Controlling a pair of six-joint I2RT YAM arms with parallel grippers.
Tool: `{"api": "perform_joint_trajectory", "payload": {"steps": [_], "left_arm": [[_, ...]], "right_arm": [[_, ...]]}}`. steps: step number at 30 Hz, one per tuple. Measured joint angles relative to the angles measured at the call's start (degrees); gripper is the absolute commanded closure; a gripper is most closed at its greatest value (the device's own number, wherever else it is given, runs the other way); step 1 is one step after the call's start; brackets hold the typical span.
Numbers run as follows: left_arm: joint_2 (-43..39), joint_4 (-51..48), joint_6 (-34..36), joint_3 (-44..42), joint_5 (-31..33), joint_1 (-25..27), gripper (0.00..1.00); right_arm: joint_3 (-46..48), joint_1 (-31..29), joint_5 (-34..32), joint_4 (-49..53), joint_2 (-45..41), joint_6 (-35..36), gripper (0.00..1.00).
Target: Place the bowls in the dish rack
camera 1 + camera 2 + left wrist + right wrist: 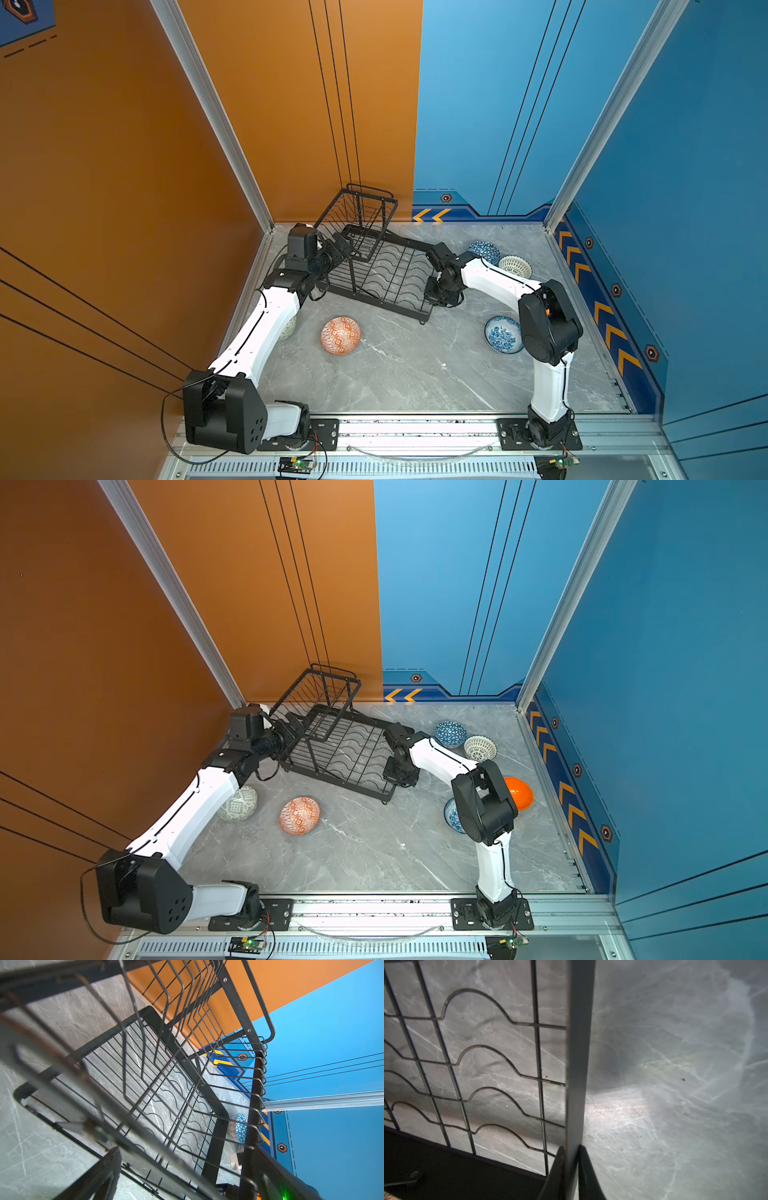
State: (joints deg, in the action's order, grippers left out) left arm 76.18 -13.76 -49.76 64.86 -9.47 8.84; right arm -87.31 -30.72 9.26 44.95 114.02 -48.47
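Grey marbled table (407, 374) carries everything. The dish rack (374, 259) stands on its far-left part, askew to the table's edges, with the raised basket (359, 216) at the far end and the wavy-wire lower tray (395, 278) toward the middle. My left gripper (344, 248) sits at the rack's left side beside the basket. Its fingers are spread wide, and the left wrist view shows basket wires between them; contact I cannot tell. My right gripper (571, 1149) is at the rack's right side, fingers pressed together on the tray's flat frame bar (578, 1053) — pinching it from both faces. All six bowls lie on the table, outside the rack:

- **Right of the rack:** the blue-white triangle bowl (484, 252) and white lattice bowl (515, 267) sit side by side.
- **By my right elbow (548, 324):** the blue-white floral bowl (503, 334), with the plain orange bowl (518, 792) near it.
- **In front of the rack:** the orange-white geometric bowl (340, 336).
- **Left of that:** the pale green patterned bowl (237, 804) — partly under my left forearm (266, 328).
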Motion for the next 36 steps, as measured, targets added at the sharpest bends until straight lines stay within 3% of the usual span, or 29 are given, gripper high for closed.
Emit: {"api": "perform_joint_trajectory", "payload": {"steps": [8,23,27,29,32,36], "left_arm": [[0.00,-1.11,0.00,0.55,0.07,1.40,0.02],[0.17,-2.86,0.46,3.04,0.44,3.34,0.02],[-0.09,-3.89,0.44,3.04,0.90,4.04,0.02],[-0.26,-4.24,0.46,3.04,1.18,4.39,0.02],[-0.61,-4.85,0.44,3.04,1.55,4.83,0.02],[-0.79,-5.22,0.46,3.04,1.84,5.20,0.02]], "right_arm": [[-8.85,1.57,-0.90,7.98,5.42,2.82,1.00],[-34.45,9.79,-1.99,17.66,20.90,19.06,1.00],[-38.58,10.64,-2.80,19.28,23.23,21.99,0.95],[-39.52,10.82,-3.30,19.58,23.69,23.06,0.85],[-39.93,10.91,-3.37,17.99,24.17,24.59,0.87],[-40.02,10.80,-4.07,16.74,24.35,25.92,0.82]]}}
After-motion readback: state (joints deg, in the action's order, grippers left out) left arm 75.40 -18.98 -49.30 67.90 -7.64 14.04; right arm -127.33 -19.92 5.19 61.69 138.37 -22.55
